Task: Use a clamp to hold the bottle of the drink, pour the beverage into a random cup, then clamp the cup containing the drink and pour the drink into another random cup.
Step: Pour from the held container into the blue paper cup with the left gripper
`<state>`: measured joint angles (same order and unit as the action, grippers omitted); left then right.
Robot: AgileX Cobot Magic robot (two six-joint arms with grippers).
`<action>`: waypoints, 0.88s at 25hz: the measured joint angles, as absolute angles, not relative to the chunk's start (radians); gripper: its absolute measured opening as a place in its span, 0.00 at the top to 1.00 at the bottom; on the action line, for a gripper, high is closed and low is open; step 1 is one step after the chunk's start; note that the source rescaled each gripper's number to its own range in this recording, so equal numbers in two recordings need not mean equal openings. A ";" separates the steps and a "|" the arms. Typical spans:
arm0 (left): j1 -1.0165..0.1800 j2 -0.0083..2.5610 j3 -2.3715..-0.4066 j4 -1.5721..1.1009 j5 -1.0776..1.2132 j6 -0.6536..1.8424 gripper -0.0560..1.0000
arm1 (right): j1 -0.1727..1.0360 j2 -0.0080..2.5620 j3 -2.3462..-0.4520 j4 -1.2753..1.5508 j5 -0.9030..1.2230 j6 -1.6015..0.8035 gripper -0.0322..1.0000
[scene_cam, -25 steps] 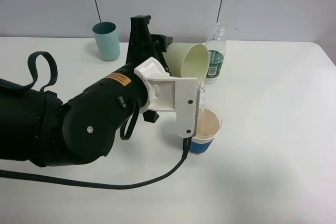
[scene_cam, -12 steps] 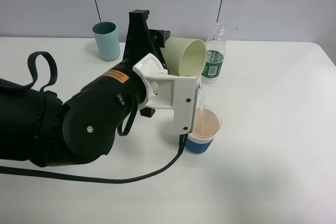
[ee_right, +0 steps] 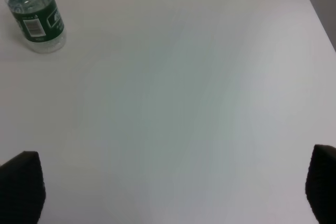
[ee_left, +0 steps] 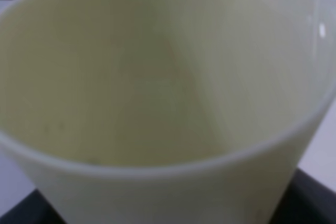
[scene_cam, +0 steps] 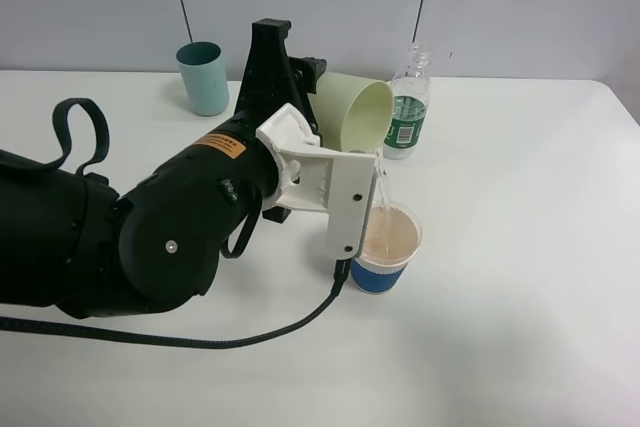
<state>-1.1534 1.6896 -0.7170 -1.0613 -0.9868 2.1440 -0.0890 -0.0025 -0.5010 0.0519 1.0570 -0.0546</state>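
My left gripper (scene_cam: 300, 87) is shut on a pale yellow-green cup (scene_cam: 355, 112) and holds it tipped on its side above a blue paper cup (scene_cam: 388, 247). A thin stream of drink (scene_cam: 380, 187) falls from its rim into the paper cup, which holds light brownish liquid. The left wrist view is filled by the pale cup's inside (ee_left: 157, 77). The clear bottle with a green label (scene_cam: 408, 107) stands upright behind the cups; it also shows in the right wrist view (ee_right: 34, 19). My right gripper (ee_right: 170, 192) is open and empty over bare table.
A teal cup (scene_cam: 204, 77) stands upright at the back left. The bulky black left arm (scene_cam: 150, 237) and its cable (scene_cam: 250, 342) lie across the left half of the white table (scene_cam: 520, 277). A grey wall stands behind the table.
The left gripper has lifted the pale cup slightly and shifted it a little left while keeping it tipped. The stream keeps running into the paper cup.
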 joint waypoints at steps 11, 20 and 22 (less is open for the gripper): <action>-1.153 1.690 -0.717 -1.061 -0.987 2.209 0.90 | -0.089 -0.002 -0.501 0.052 1.057 -0.055 0.00; -1.153 1.690 -0.717 -1.031 -0.994 2.276 0.90 | -0.089 -0.002 -0.501 0.052 1.057 -0.055 0.00; -1.153 1.690 -0.717 -1.025 -0.994 2.278 0.90 | -0.089 -0.002 -0.501 0.052 1.057 -0.055 0.00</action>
